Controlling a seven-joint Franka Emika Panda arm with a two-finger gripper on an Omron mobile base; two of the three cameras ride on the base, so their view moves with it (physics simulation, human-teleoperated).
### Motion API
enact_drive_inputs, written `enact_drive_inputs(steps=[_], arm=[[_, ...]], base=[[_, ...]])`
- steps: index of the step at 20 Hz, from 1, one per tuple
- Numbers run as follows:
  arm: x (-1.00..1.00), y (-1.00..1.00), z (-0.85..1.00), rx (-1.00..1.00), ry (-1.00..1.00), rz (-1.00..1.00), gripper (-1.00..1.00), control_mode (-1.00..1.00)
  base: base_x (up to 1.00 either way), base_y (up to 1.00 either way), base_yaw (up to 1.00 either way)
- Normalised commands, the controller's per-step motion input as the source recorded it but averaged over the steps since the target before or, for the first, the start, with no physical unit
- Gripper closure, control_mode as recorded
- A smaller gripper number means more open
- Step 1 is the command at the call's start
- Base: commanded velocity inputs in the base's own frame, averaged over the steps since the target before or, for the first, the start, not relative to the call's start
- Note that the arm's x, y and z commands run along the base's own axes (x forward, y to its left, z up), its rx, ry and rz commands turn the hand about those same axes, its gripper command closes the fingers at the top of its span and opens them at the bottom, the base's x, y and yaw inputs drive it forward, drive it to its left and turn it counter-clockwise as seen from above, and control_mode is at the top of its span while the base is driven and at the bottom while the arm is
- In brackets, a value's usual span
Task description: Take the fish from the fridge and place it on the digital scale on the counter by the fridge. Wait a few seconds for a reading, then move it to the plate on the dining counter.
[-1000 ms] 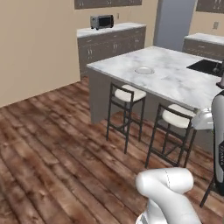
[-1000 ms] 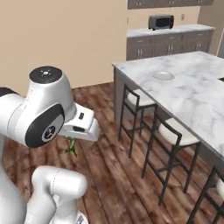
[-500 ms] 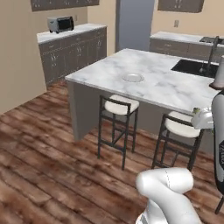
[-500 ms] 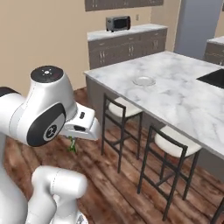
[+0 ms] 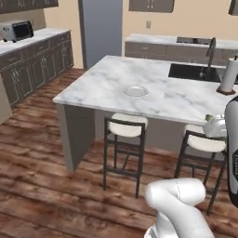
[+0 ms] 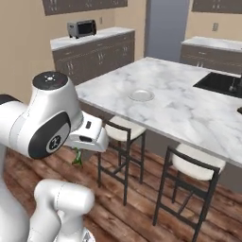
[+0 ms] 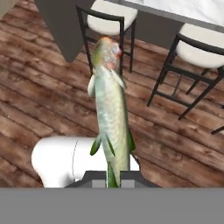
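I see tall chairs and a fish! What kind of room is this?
A kitchen, most likely: a marble dining counter with a sink and stools, plus a tall grey fridge.

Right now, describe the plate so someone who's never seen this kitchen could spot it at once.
Find the big white marble island with the sink and the stools tucked under it. The plate sits alone on the open marble on the side away from the sink, above a stool. It is a round, shallow, pale dish with a raised rim, the one loose item on that stretch.
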Motion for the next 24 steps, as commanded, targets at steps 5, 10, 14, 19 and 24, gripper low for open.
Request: enact_drive_inputs(steps=[5,10,14,19,24], arm=[[0.00,0.00,0.00,0.00,0.00,0.00,1.00,1.00],[0.00,0.00,0.00,0.00,0.00,0.00,1.00,1.00],[0.00,0.00,0.00,0.00,0.00,0.00,1.00,1.00],[0.00,0.00,0.00,0.00,0.00,0.00,1.00,1.00],[0.00,0.00,0.00,0.00,0.00,0.00,1.00,1.00]], base=[[1.00,0.74,-0.45],[1.00,0.70,-0.44],[1.00,0.47,-0.42],[1.00,0.08,-0.27],[0.75,0.00,-0.08]])
